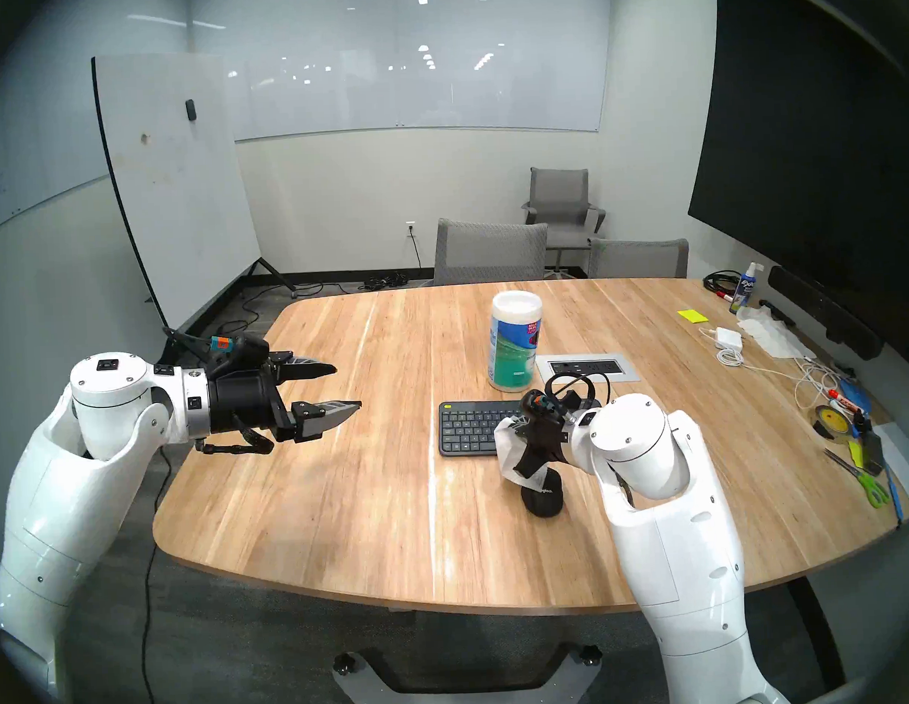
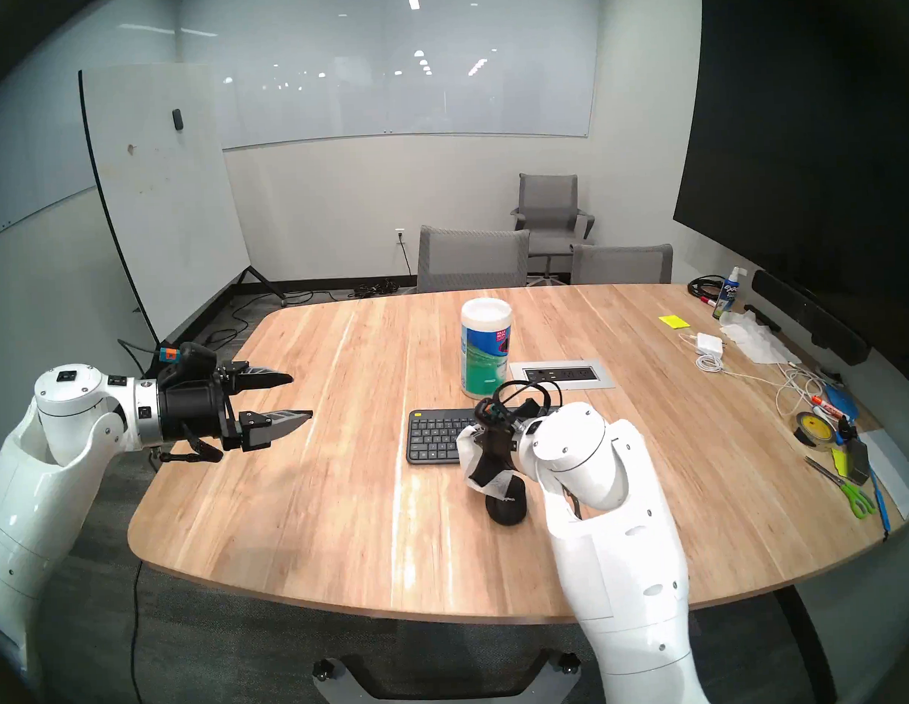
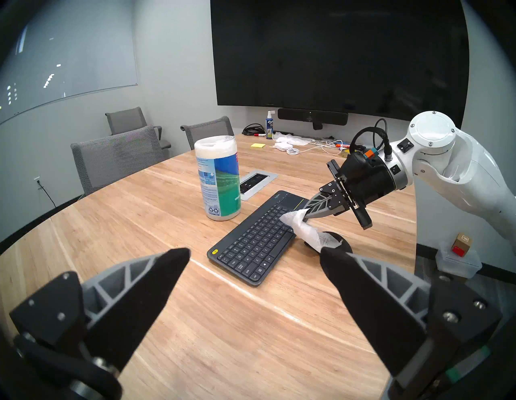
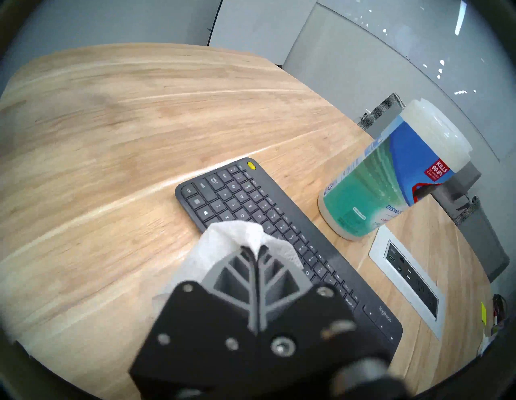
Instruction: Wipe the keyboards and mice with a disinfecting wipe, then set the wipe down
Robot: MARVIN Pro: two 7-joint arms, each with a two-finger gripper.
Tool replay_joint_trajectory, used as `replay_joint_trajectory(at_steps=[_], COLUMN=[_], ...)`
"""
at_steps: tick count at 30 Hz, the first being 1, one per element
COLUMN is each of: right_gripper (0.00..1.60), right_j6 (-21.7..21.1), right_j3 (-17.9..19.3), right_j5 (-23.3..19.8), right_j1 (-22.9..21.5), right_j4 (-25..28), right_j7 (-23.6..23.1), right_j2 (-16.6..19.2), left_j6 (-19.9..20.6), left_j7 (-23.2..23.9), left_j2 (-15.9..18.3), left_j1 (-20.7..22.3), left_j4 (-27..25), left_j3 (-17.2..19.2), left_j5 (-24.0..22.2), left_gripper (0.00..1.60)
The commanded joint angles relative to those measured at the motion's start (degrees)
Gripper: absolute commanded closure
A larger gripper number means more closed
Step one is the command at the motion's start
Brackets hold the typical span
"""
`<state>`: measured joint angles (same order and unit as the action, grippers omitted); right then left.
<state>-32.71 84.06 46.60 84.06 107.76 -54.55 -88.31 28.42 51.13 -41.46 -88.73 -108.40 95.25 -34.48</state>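
The black keyboard [image 1: 468,427] lies flat on the wooden table [image 1: 343,478], with its yellow corner button [image 1: 447,406] at the far left. The black mouse [image 1: 543,498] sits just in front of its right end. My right gripper [image 1: 514,447] is shut on the white wipe [image 1: 510,458] and holds it above the keyboard's right part, beside the mouse. The wipe hangs down over the mouse in the left wrist view [image 3: 310,233]. In the right wrist view the wipe [image 4: 223,245] drapes round my closed fingers above the keyboard [image 4: 251,212]. My left gripper [image 1: 347,389] is open and empty over the table's left edge.
A tall white wipes canister [image 1: 514,341] stands just behind the keyboard. A power socket panel [image 1: 588,367] is set in the table to its right. Cables, a charger [image 1: 728,338], tape, scissors [image 1: 864,482], a spray bottle [image 1: 744,287] and a tissue [image 1: 769,332] crowd the right edge.
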Motion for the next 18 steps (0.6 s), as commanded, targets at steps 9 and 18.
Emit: replay_joint_trajectory(at_steps=[9,18], right_gripper=[1.6,1.6], right_j6=[0.74,2.23], right_j3=[3.97,7.66], right_j5=[-0.48,-1.07], right_j1=[-0.9,0.85], right_j4=[-1.08,0.86], right_j7=[1.19,-3.78], right_j2=[1.57,6.35], left_j6=[-0.04,-0.04], left_j7=[0.01,0.01], left_j2=[-0.07,-0.06], left_j1=[0.3,0.3], left_j4=[-0.45,-0.45], left_j3=[0.59,0.59], left_j5=[-0.35,-0.35], left_gripper=[0.0,0.0])
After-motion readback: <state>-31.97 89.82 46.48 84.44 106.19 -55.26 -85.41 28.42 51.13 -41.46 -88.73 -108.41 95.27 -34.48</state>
